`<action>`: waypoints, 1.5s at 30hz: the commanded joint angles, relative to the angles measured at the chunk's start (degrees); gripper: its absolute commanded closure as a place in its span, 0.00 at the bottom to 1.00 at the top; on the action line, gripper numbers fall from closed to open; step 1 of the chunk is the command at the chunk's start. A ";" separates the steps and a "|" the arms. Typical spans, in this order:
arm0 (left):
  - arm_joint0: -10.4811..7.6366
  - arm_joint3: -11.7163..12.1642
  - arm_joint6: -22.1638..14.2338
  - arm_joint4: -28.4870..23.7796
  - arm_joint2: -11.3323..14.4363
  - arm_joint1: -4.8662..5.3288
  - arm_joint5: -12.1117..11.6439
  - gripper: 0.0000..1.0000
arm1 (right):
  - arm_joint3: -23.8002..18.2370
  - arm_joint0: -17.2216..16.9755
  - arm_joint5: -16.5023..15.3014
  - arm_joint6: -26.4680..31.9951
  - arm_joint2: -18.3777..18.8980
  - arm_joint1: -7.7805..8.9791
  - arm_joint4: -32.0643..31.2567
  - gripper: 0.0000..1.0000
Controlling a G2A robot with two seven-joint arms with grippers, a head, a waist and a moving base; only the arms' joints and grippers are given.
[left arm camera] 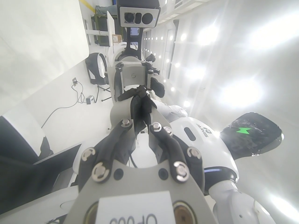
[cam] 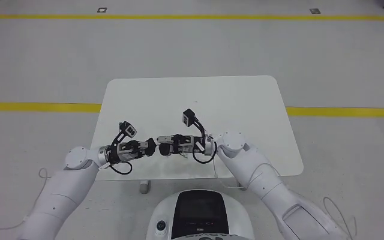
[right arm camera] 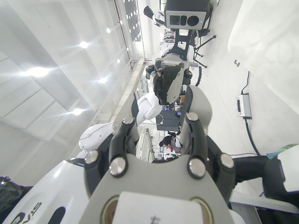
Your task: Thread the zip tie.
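We judge threading under way: left claw (left arm camera: 140,106) pinches the thin black plastic zip tie (left arm camera: 129,93), right claw (right arm camera: 163,99) gapes just beyond it, next needing fine tail-to-head alignment.

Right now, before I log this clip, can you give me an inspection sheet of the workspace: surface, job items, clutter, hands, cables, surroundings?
surface: white table, rounded corners.
job's things: dark zip tie, between the two hands.
clutter: nothing seen.
hands: left hand shut on the zip tie; right hand open, facing it tip to tip above the table's near edge.
cables: black cable looped at the left wrist; power brick with its lead on the floor.
surroundings: yellow floor lines.
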 commanded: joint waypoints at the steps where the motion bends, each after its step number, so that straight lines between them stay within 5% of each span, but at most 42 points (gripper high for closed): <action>1: 0.03 0.01 -0.01 0.00 -0.05 -0.03 0.02 1.00 | -0.10 -0.07 -0.07 0.16 0.03 0.04 0.19 0.58; 23: -0.03 0.43 -1.02 -0.26 -0.47 -0.43 0.50 1.00 | 1.34 0.03 -1.82 2.34 -0.29 0.04 3.77 0.91; 45: 0.25 0.40 -1.56 0.16 -1.16 -0.65 0.59 1.00 | 2.65 0.81 -1.42 2.29 -1.32 -0.17 4.34 0.93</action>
